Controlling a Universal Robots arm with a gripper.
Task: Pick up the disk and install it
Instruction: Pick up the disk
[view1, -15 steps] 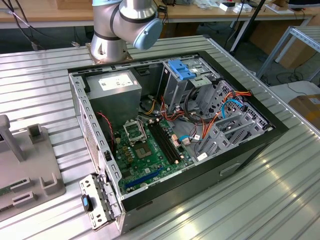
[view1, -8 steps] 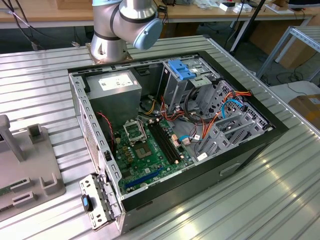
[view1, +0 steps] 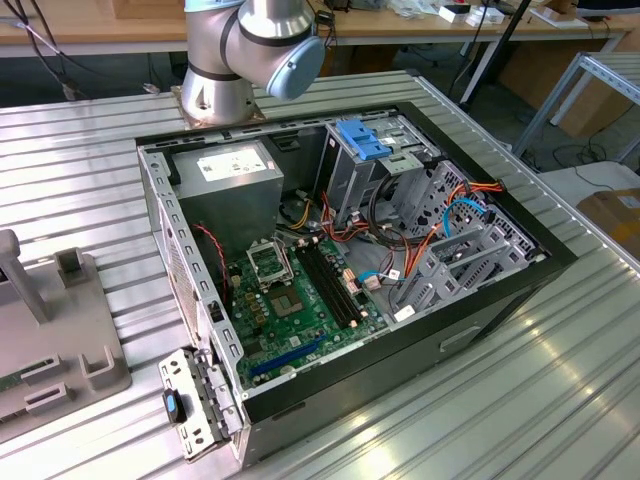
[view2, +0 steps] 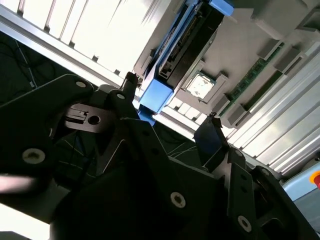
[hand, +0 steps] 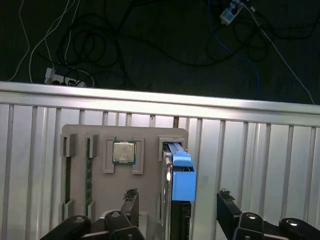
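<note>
Across ribbed metal desk (hand: 260, 165) | saw disk (hand: 182, 175) standing on edge in grey holder tray (hand: 150, 145) slot, beside a chip (hand: 123, 152) | found gripper (hand: 176, 196) jaws wide, straddling disk, not clamped | logged open computer case (view1: 470, 330) in exterior view

Ribbed metal table (view1: 520, 400), loaded.
An open computer case (view1: 400, 368) sits mid-table, a grey parts holder (view1: 100, 340) lies at the exterior view's left, and the arm's base (view1: 215, 100) stands at the far side.
</note>
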